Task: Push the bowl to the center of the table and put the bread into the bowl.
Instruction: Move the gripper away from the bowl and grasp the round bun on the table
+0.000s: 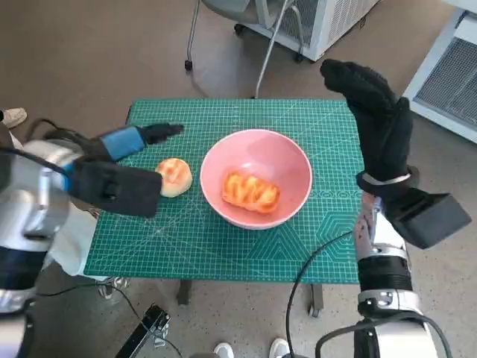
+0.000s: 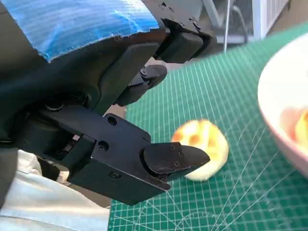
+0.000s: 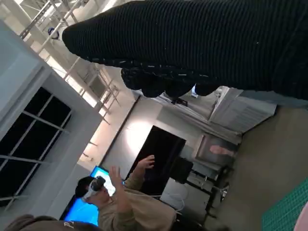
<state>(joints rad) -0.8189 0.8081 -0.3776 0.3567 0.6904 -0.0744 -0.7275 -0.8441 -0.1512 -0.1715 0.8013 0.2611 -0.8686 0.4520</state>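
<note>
The table (image 1: pixel 223 253) is covered edge to edge by a green cutting mat with a grid printed on it, and just the middle of the head view is taken up by it. The pink bowl (image 1: pixel 256 177) is parked about mid-table, a bit toward the right side. One bread (image 1: pixel 251 191), a golden glazed loaf, is already seen lying inside the bowl. A second, rounder bun (image 1: pixel 174 177) is left on the mat just beside the bowl's left rim, apart from it.

The right hand (image 1: pixel 375 119) is held up well above the table's right edge, glove fingers held together and pointing up, nothing gripped. In the right wrist view only the glove's underside is shown, plus a person with both hands raised and a headset on, in front of a blue screen.

The left hand (image 1: pixel 127 165) is hovering over the mat right at the bun, fingers (image 2: pixel 173 159) parted and empty; from the left wrist view the bun is seen just past the fingertips, and whether it's actually touched can't be told.
</note>
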